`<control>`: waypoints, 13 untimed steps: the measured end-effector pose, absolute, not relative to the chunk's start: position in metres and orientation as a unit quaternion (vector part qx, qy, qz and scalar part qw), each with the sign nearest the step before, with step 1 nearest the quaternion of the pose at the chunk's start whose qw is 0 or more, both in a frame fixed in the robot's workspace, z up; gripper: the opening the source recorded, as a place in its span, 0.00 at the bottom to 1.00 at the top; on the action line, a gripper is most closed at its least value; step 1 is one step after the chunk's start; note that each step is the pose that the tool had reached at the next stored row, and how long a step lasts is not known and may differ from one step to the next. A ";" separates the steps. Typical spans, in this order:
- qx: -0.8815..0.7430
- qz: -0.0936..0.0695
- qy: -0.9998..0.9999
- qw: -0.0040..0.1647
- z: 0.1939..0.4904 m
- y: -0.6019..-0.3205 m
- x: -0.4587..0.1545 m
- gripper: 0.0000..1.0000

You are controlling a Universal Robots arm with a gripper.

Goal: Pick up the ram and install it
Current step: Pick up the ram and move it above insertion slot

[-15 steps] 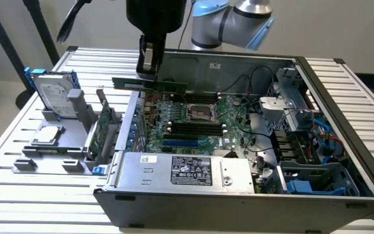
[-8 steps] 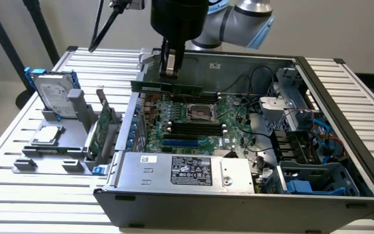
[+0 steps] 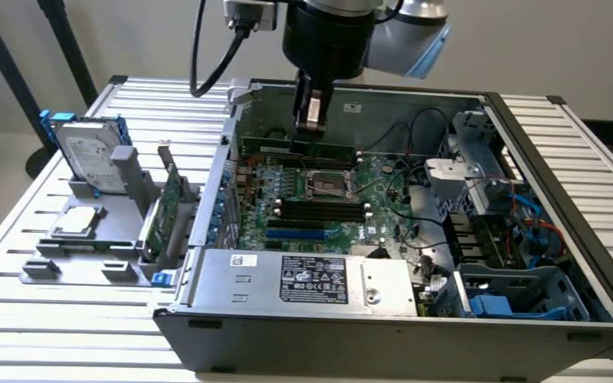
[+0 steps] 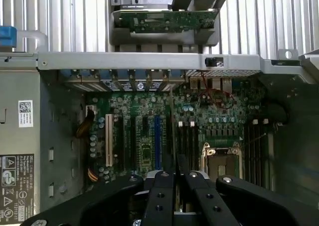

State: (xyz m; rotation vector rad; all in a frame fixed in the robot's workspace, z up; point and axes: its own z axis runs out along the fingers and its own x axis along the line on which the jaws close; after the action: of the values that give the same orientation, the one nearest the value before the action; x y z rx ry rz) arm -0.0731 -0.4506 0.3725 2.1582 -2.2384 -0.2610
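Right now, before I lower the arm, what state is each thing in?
ram: gripped, above the motherboard, not in a slot.
gripper: shut on the ram.
memory slots: empty.
computer case: on its side, open.
expansion card: outside the case, on edge in the grey holder.
hard drive: upright in the same holder.

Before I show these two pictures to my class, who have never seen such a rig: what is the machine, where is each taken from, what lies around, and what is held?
The machine is a robot arm. Its gripper is shut on the ram, a thin green memory stick, above the motherboard inside an open computer case. One picture looks on from outside; the other looks down from the arm's wrist. On the slatted table beside the case, a grey holder carries a hard drive and an expansion card.
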 end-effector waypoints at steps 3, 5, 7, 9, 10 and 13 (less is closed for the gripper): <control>0.692 -0.083 -0.717 0.011 0.368 -0.442 -0.070 0.14; 0.692 -0.082 -0.717 0.011 0.365 -0.435 -0.069 0.14; 0.692 -0.081 -0.717 0.010 0.363 -0.426 -0.068 0.14; 0.692 -0.078 -0.717 0.009 0.362 -0.418 -0.066 0.14; 0.692 -0.077 -0.717 0.009 0.361 -0.414 -0.065 0.14; 0.693 -0.073 -0.718 0.008 0.360 -0.402 -0.061 0.14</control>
State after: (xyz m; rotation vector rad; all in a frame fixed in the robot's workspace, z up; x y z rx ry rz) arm -0.0614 -0.4024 0.3595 2.1653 -2.2434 -0.2277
